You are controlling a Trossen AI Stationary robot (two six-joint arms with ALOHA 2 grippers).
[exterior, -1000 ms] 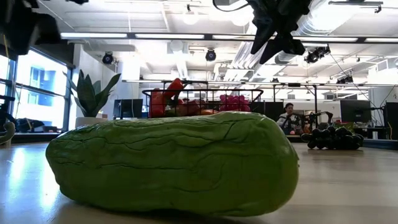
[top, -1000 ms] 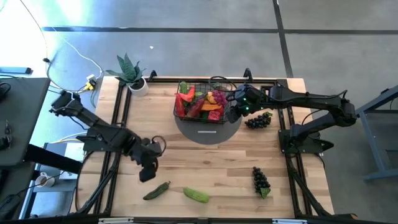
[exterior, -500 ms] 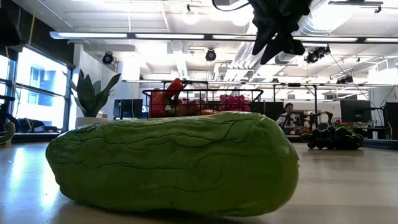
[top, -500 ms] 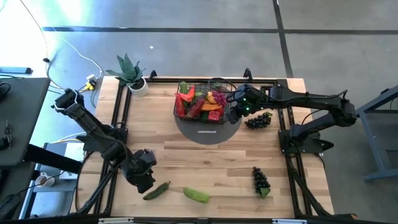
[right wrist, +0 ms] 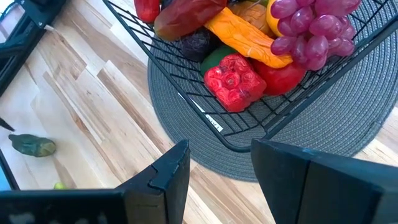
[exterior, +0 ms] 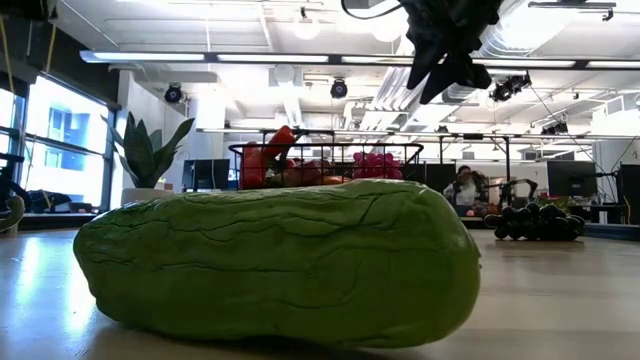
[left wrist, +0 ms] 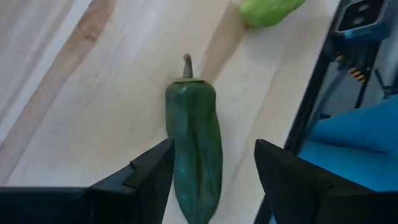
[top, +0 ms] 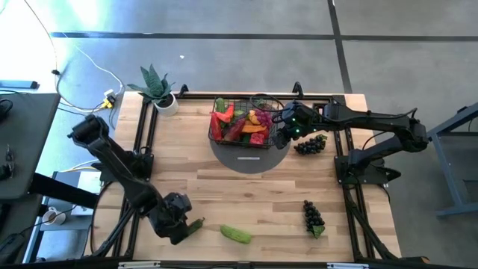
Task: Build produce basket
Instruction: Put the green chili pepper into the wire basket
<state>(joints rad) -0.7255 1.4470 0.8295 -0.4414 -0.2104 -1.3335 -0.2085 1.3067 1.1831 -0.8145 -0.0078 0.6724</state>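
Pale wood planks are filling my table (top: pixel 254 194), which is sitting on a grey concrete floor; a potted plant (top: pixel 157 88) is standing at the upper left corner of the high view, and the low view is looking into a lit workshop hall. My basket (top: pixel 243 123) is resting on a round grey mat (top: pixel 250 158) at upper centre, holding red, orange and pink produce.

My left gripper (left wrist: pixel 211 180) is hanging low at the lower left of the high view, fingers apart and straddling a dark green pepper (left wrist: pixel 194 146) that is lying on the wood; I am not sure whether they are touching it. A light green cucumber (top: pixel 236 235) is lying just right of it.

My right gripper (right wrist: pixel 217 180) is hovering beside the basket's right edge, fingers apart and holding nothing. Dark grapes (top: pixel 310 144) are lying to its right, another bunch (top: pixel 313 217) at lower right.
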